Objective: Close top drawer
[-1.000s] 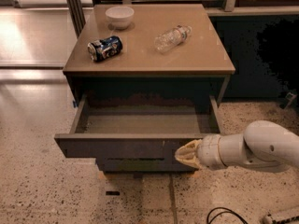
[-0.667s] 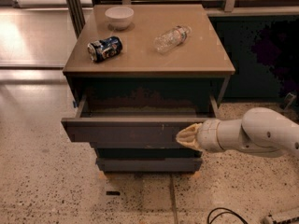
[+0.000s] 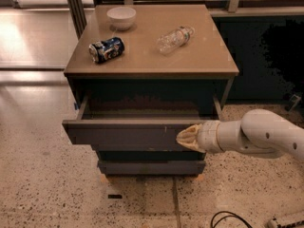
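Note:
The top drawer [image 3: 123, 134] of the brown cabinet stands partly open, its dark grey-brown front sticking out a short way and a strip of grey inside showing behind it. My gripper [image 3: 186, 137] is at the right part of the drawer front, its pale tip pressed against the face next to the small pale scratches. The white arm [image 3: 259, 137] reaches in from the right.
On the cabinet top [image 3: 152, 61] lie a white bowl [image 3: 121, 17], a crushed blue can [image 3: 106, 49] and a clear plastic bottle [image 3: 175, 39]. Two slimmer dark drawer fronts [image 3: 151, 166] sit below. A black cable [image 3: 228, 218] lies on the speckled floor at the lower right.
The drawer has slid back toward the cabinet, with much less of its grey floor showing. My gripper has moved inward with the drawer front.

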